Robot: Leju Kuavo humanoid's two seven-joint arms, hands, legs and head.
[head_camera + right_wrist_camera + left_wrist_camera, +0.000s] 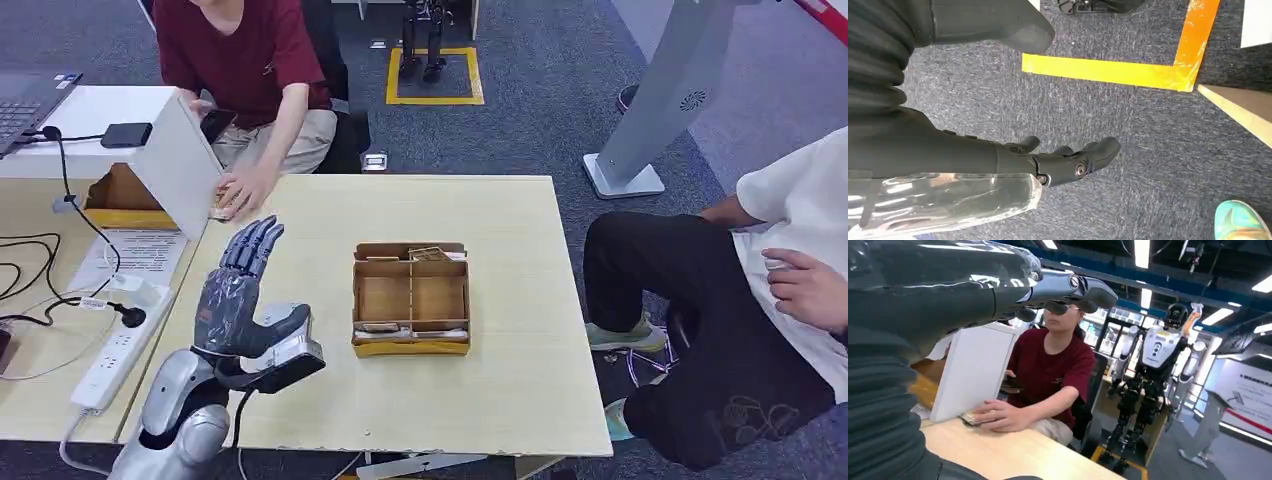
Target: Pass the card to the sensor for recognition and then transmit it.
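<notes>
1. Lying at the far left edge of the bench, a small stack of cards is being pressed flat by a person's hand, just beside the tilted white panel.
2. The person in a dark red shirt is sitting beyond that corner, holding a dark phone in the other hand.
3. The robot's left hand is hovering above the bench, near the cards but apart from them, fingers spread and straight, holding nothing.
4. A cardboard tray with compartments is sitting mid-bench, well apart from the cards.
5. The right hand is hanging over the carpet, fingers loosely extended, empty.
6. A second person in black trousers is sitting at the right.
</notes>
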